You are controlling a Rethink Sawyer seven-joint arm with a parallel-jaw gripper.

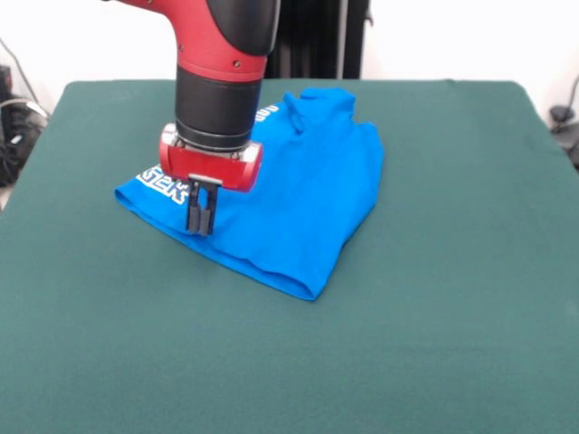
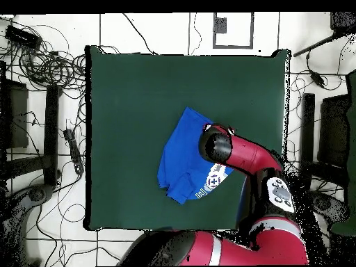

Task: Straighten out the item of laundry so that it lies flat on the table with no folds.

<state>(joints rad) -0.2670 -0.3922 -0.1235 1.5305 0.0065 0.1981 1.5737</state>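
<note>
A bright blue T-shirt (image 1: 289,194) lies crumpled and folded over itself on the green tabletop (image 1: 434,316), white lettering partly hidden. The gripper (image 1: 200,220) presses down at its left edge, fingers close together, apparently pinching cloth. Flattening looks barely begun.

cables: a black tangle (image 2: 49,66) on the white tiled floor (image 2: 160,31) in the overhead view, also at the picture's left edge (image 1: 16,136) in the front view
grey framed panel: (image 2: 232,30) on the floor beyond one edge
dark stands: (image 2: 28,132) and (image 2: 327,132) on either side
wall: white (image 1: 452,41), behind
</note>
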